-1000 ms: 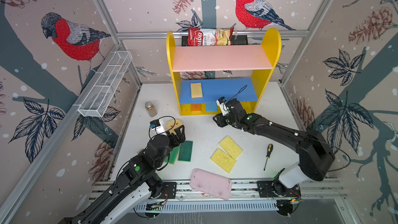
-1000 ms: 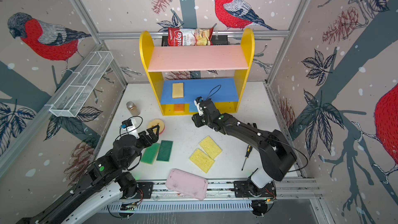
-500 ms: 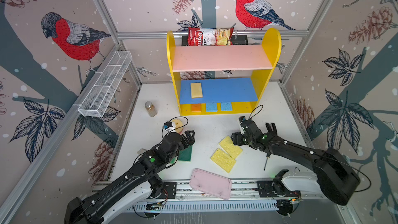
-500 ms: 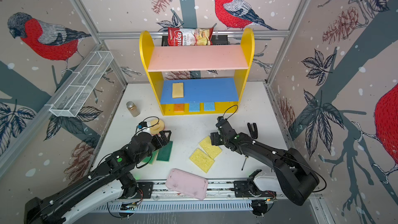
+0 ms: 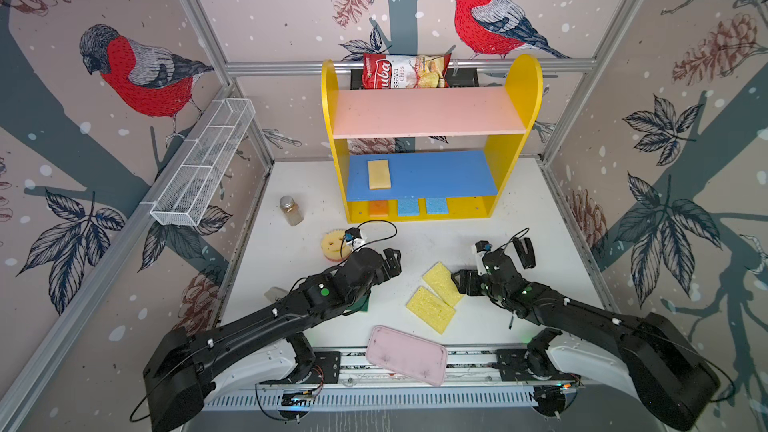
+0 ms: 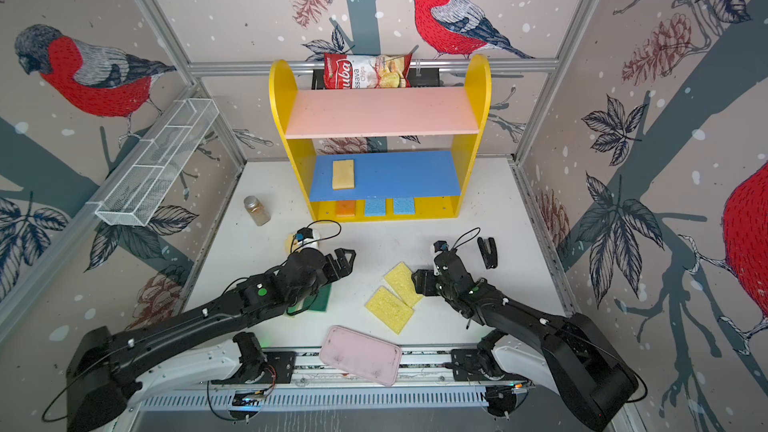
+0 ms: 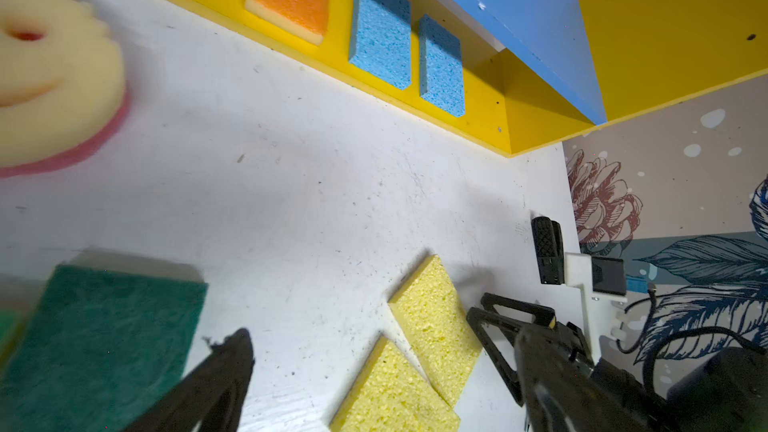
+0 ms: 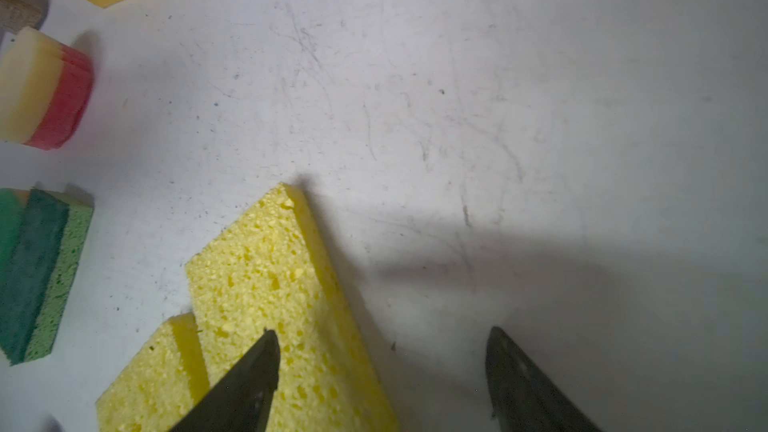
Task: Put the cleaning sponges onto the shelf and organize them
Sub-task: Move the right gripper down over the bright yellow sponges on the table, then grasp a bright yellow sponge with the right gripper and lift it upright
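- Our right gripper (image 8: 382, 332) is released, jaws spread wide with nothing between them; in the right wrist view one finger (image 8: 249, 376) hangs over a yellow sponge (image 8: 282, 284) and the other over the white table (image 8: 457, 118)
- Our left gripper (image 5: 390, 261) is likewise released and grasps nothing; it hangs over the table, and the left wrist view shows both of its fingers (image 7: 224, 367), one just beside a dark green sponge (image 7: 104, 326)
- The yellow sponge touches a second yellow sponge (image 5: 430, 309) along one edge, and both lie flat on the table between our two arms
- A brighter green sponge (image 8: 8, 218) lies against the dark green sponge; in both top views our left arm covers most of this pair
- The smiley sponge (image 5: 332, 245), yellow over pink, sits on the table beyond our left gripper, near the shelf (image 5: 428, 112) but apart from it
- The shelf stands at the back of the table; a tan sponge (image 5: 379, 174) lies on its blue middle board, toward the left end
- On its yellow base we see a row from the left: an orange sponge (image 5: 378, 207), a blue sponge (image 5: 408, 206) and a second blue sponge (image 5: 436, 205), side by side with small gaps
- Further out, a pink tray (image 5: 407, 355) rests at the table's front edge, a jar (image 5: 291, 210) stands left of the shelf, a chips bag (image 5: 405, 71) sits behind the shelf's top, and a wire rack (image 5: 203, 164) hangs on the left wall
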### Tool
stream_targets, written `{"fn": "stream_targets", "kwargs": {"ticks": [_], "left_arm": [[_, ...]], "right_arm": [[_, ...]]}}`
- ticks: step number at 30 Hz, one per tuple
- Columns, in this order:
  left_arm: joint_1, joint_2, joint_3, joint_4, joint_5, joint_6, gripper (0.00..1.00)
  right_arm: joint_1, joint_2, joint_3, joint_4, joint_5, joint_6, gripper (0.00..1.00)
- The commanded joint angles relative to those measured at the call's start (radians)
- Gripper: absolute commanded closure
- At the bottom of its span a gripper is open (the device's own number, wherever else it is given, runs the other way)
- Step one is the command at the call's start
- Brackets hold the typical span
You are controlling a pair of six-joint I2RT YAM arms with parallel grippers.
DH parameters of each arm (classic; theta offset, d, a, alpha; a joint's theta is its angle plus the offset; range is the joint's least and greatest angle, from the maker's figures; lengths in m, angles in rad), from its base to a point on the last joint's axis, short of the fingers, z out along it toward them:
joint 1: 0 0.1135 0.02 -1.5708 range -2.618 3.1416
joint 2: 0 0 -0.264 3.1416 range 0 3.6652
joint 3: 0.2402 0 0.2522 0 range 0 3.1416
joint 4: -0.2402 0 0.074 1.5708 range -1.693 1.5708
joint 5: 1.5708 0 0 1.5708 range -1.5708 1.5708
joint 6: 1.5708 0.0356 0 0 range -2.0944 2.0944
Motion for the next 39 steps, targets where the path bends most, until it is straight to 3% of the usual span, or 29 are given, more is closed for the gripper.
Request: {"fn": "stream_targets", "kwargs": {"ticks": [1, 8, 12, 17, 23, 30, 34, 39], "left_arm": [[-0.031, 0.065, 0.059, 0.053, -0.046, -0.003, 0.03], [-0.078, 0.230, 0.155, 0.089, -0.051, 0.000, 0.05], [-0.086, 0.294, 0.215, 0.081, -0.057, 0.003, 0.06], [-0.088, 0.328, 0.250, 0.082, -0.083, 0.003, 0.07], [-0.089, 0.371, 0.243, 0.119, -0.061, -0.011, 0.07], [-0.129, 0.505, 0.329, 0.142, 0.001, 0.016, 0.08], [-0.147, 0.623, 0.435, 0.190, 0.084, 0.071, 0.08], [-0.148, 0.727, 0.506, 0.283, 0.222, 0.071, 0.07]], "right_arm": [[0.021, 0.016, -0.016, 0.006, -0.077, 0.036, 0.27], [0.133, 0.060, 0.008, 0.015, -0.018, 0.000, 0.43], [0.157, 0.097, 0.020, 0.024, -0.006, -0.008, 0.77], [0.164, 0.064, 0.010, 0.023, 0.000, -0.008, 0.96], [0.157, -0.074, -0.022, 0.000, 0.064, 0.010, 1.00], [0.109, -0.418, -0.086, -0.074, 0.147, 0.042, 1.00], [0.076, -0.650, -0.133, -0.109, 0.174, 0.071, 1.00], [0.048, -0.869, -0.165, -0.137, 0.120, 0.084, 1.00]]}}
